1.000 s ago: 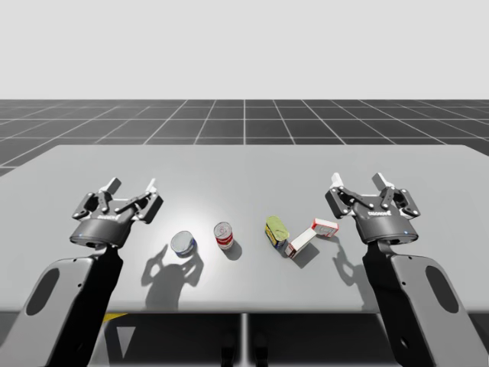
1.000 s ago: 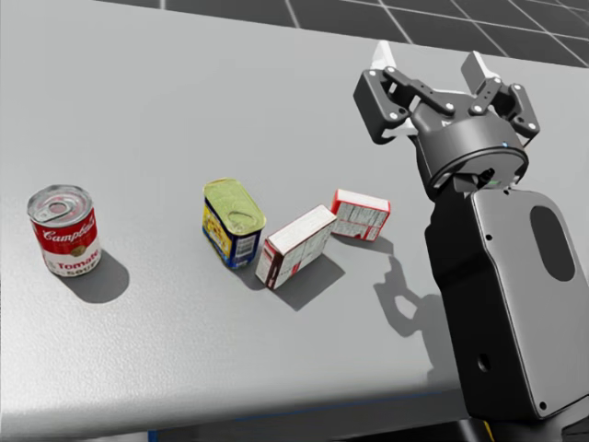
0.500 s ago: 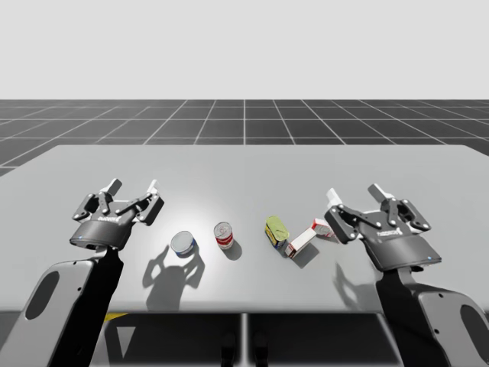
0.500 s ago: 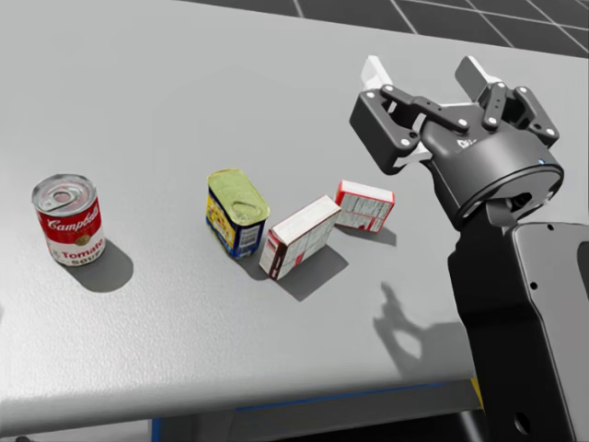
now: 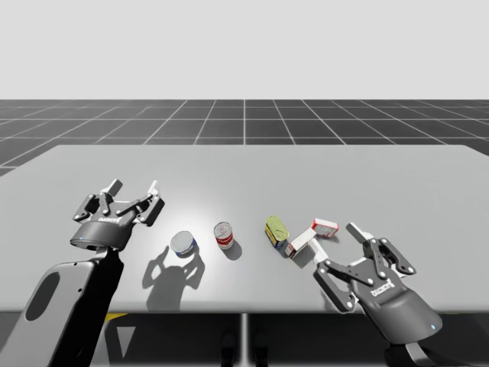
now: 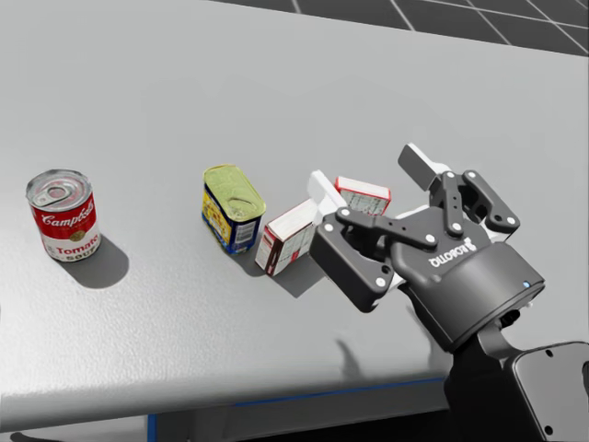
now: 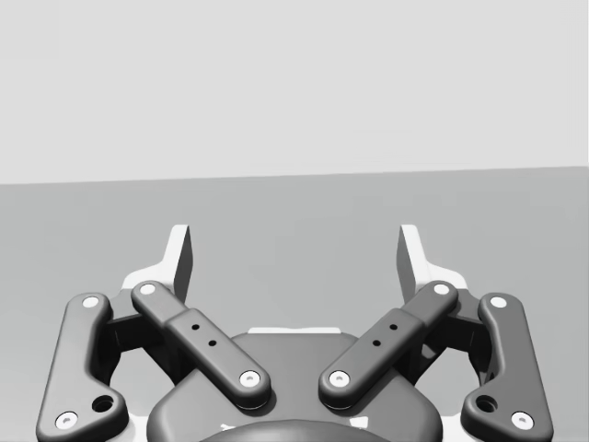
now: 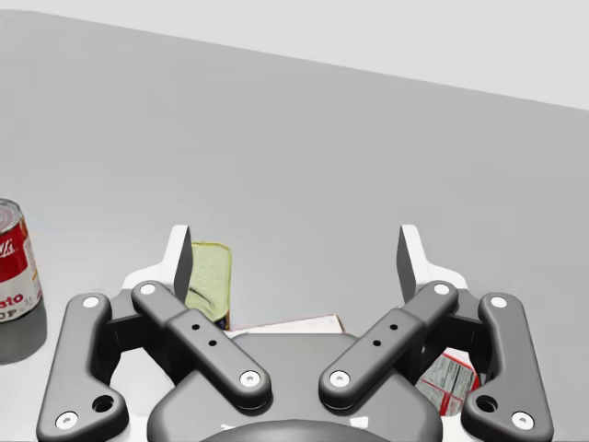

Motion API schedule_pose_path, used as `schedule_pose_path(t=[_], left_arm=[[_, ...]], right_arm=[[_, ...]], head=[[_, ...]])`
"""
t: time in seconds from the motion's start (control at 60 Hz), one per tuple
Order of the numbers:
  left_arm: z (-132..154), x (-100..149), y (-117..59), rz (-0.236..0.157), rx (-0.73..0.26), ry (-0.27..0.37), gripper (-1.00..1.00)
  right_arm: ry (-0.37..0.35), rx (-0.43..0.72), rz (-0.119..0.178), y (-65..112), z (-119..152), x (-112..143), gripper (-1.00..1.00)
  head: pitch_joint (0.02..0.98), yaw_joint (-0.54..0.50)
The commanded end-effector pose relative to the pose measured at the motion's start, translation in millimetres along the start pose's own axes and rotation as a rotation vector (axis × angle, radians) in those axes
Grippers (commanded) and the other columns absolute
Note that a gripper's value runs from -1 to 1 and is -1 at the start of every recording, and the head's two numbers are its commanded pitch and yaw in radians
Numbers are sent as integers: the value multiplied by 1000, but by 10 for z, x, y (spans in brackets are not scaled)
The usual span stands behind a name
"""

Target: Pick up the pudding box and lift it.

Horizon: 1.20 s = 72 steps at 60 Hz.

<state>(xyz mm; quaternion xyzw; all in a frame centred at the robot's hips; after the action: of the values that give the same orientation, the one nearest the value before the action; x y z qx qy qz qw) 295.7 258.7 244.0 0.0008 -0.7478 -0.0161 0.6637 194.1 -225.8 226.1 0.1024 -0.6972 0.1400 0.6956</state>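
Note:
Two red-and-white boxes lie on the grey table: a longer box point(image 6: 290, 236) point(image 5: 302, 242) leaning against a yellow-green can point(image 6: 232, 207), and a smaller box point(image 6: 363, 195) point(image 5: 325, 226) just right of it. My right gripper point(image 6: 368, 172) point(image 5: 336, 248) hovers open on the near side of both boxes, tilted forward over them. In the right wrist view the right gripper point(image 8: 294, 253) has the longer box point(image 8: 285, 324) under its base and the smaller box point(image 8: 446, 382) beside its right finger. My left gripper point(image 5: 134, 187) point(image 7: 294, 253) stands open over the table's left side, holding nothing.
A red soup can point(image 5: 223, 235) point(image 6: 61, 216) point(image 8: 17, 262) and a blue can point(image 5: 182, 243) stand left of the yellow-green can point(image 5: 276, 232) point(image 8: 207, 276). The table's near edge point(image 6: 276, 391) runs just below my right hand.
My right arm has drawn back from the far right of the boxes to the table's near edge, tipping its open gripper forward over them. The left arm stays put.

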Motion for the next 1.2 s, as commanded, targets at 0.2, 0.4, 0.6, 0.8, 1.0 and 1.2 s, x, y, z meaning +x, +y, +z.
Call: schedule_pose_path(t=[0.2,0.4,0.6,0.8,1.0,1.2], left_arm=[[-5,-22,-18,-10,0,-2,-1000],[-2,-26,-24,-11,1,0,-1000],[0,-24,-16,-22,8,-4,-1000],[2,-21,-12,-26,14,-7,-1000],[3,-10,-8,-28,15,-15,-1000],[8,0,-4,-27,15,-19,-1000]], right_arm=[[50,59,-4,147,95,-482,-1000],[84,61,-22,121,1,-730,-1000],[103,70,-37,60,-146,-958,-1000],[134,39,-44,11,-287,-1082,-1000],[157,17,-15,-44,-448,-1193,-1000],[166,-1,-1,-75,-545,-1207,-1000]], head=[[883,-295],[885,-296],[886,-293],[887,-290],[887,-291],[888,-288]])
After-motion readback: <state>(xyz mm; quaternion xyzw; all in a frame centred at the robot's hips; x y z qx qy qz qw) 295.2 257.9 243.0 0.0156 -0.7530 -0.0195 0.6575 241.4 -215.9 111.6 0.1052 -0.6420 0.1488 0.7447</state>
